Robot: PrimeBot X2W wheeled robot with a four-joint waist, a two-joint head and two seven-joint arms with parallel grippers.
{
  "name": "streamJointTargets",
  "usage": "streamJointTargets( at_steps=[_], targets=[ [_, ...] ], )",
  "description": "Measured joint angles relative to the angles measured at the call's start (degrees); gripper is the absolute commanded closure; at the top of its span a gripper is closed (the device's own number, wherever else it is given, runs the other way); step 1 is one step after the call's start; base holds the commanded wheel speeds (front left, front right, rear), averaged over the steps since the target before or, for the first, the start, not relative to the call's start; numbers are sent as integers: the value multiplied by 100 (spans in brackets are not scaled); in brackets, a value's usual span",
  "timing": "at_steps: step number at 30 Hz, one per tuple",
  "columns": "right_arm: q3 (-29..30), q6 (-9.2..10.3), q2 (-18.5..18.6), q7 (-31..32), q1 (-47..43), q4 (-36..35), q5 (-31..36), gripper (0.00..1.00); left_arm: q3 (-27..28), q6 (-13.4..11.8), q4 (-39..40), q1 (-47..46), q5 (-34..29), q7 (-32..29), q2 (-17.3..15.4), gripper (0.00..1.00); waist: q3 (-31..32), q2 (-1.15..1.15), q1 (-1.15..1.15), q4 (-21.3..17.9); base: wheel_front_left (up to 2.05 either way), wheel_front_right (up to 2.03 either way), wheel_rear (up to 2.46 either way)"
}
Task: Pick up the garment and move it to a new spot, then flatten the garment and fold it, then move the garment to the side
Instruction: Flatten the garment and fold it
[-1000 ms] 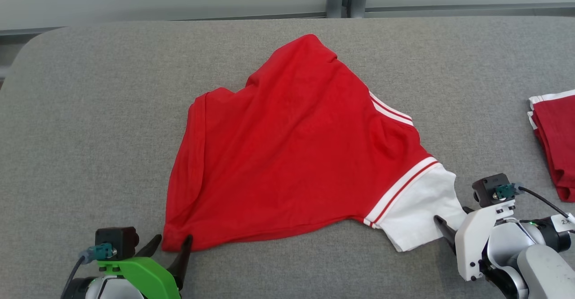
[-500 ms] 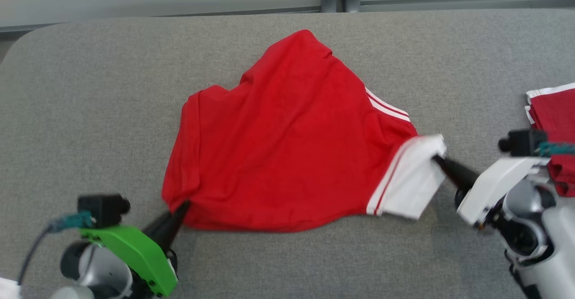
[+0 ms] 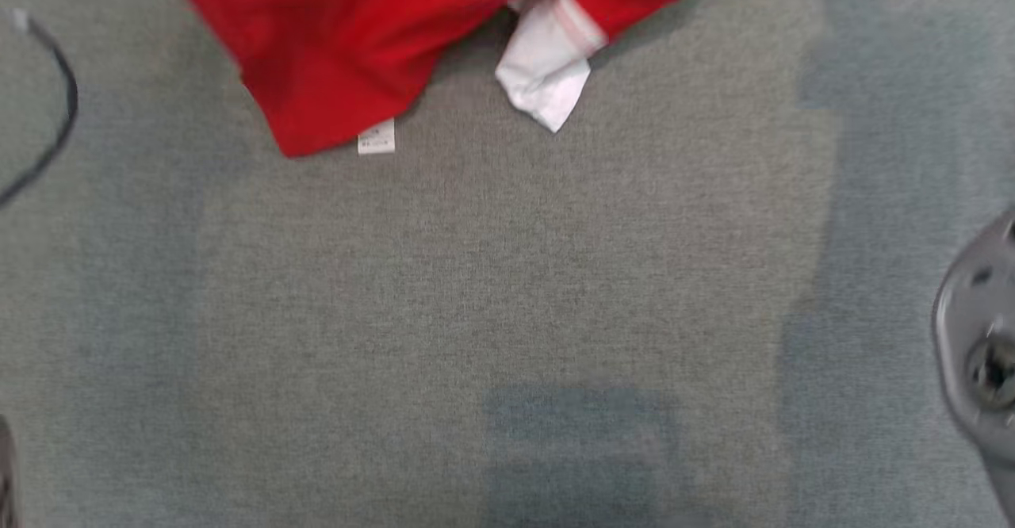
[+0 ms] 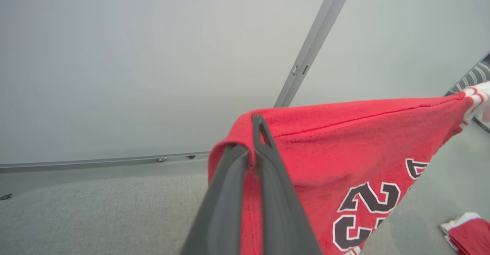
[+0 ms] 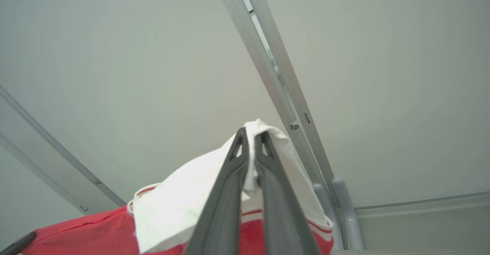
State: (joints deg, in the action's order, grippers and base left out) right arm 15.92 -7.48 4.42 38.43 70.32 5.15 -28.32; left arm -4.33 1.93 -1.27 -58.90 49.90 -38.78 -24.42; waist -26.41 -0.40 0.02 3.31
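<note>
The left gripper (image 4: pixel 253 138) has its two long dark fingers pressed together, pinching a fold of red hem of the garment (image 4: pixel 344 147) right at their tips. From that pinch the red cloth stretches fairly taut away to the right of the fingers and hangs down beside them. Black numerals (image 4: pixel 363 205) with white outlines show on the cloth, to the right of the fingers and lower than the tips. Far off to the lower right of this gripper, a folded red cloth (image 4: pixel 469 234) with a white edge lies on the grey table (image 3: pixel 507 314). The right gripper (image 5: pixel 250 134) is likewise clamped shut, its tips nipping the white sleeve (image 5: pixel 180 205), which drapes down on both sides of the fingers. Red cloth with white and red stripes sits lower, toward the finger bases. Beyond those tips is a pale wall (image 5: pixel 115 56) crossed by a metal rail (image 5: pixel 275 79). From the head, blurred, the garment hangs over the table, a small white label (image 3: pixel 376 138) at its red corner. Whether its lowest points touch the table cannot be told. A dark cable (image 3: pixel 63 108) curves at the left edge.
</note>
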Motion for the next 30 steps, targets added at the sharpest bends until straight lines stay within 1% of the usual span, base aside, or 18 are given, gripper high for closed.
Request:
streamJointTargets(
  at_steps=[2,4,5,6,7,10,13,15,16,18,20,22,24,26,30],
  targets=[
    [300,1,-105,-374,848,570,514,100,-109,-44,-748,-795,-197,320,240,100,-253,0,0,26,0,0,0],
    [561,0,-170,-971,1611,1116,912,100,-230,60,-1352,-1461,-503,812,389,100,-485,0,1,51,0,0,0],
    [633,0,-159,-1290,2004,1485,872,100,-224,92,-1671,-1795,-632,1135,457,100,-594,0,1,62,0,0,0],
    [669,0,-166,-1744,2345,1786,871,100,-238,134,-1915,-2098,-778,1483,499,100,-696,0,1,73,0,0,0],
    [657,-1,-170,-2191,2638,2103,905,100,-220,170,-2186,-2376,-939,1952,543,100,-793,0,1,83,0,0,0],
    [468,-2,-178,-3477,3280,3014,822,100,-287,371,-2847,-2965,-1220,3110,661,100,-1041,0,1,108,0,0,0],
    [87,0,-167,-4310,3718,3839,581,100,-532,512,-3368,-3284,-1422,3923,703,100,-1210,0,0,106,0,0,0],
    [-254,0,-169,-4709,3899,4208,361,100,-764,524,-3579,-3429,-1492,4386,680,100,-1313,0,0,84,0,0,0],
    [-460,0,-159,-4859,3890,4342,303,100,-925,538,-3644,-3410,-1490,4590,668,100,-1356,0,0,67,0,0,0],
    [-792,0,-178,-4982,3722,4533,-25,100,-1417,542,-3743,-3256,-1394,4784,617,100,-1410,0,0,11,0,0,0],
    [-1109,0,-158,-5023,3428,4539,-359,100,-1898,547,-3782,-2984,-1171,4856,517,100,-1467,0,-1,-31,0,0,0],
    [-1412,0,-149,-5063,2956,4436,-466,100,-2415,554,-3777,-2610,-1013,4953,314,100,-1516,0,-1,-64,0,0,0],
    [-1653,0,-163,-5060,2308,4241,-659,100,-2736,560,-3763,-2162,-713,5088,153,100,-1521,0,0,-95,0,0,0],
    [-1860,0,-151,-5009,1577,3939,-871,100,-2944,561,-3733,-1707,-421,5209,14,100,-1471,0,0,-115,0,0,0],
    [-2143,0,131,-4816,173,3039,-1448,100,-3248,561,-3498,-978,9,5341,-223,100,-1293,0,-2,-121,0,0,0]
  ],
)
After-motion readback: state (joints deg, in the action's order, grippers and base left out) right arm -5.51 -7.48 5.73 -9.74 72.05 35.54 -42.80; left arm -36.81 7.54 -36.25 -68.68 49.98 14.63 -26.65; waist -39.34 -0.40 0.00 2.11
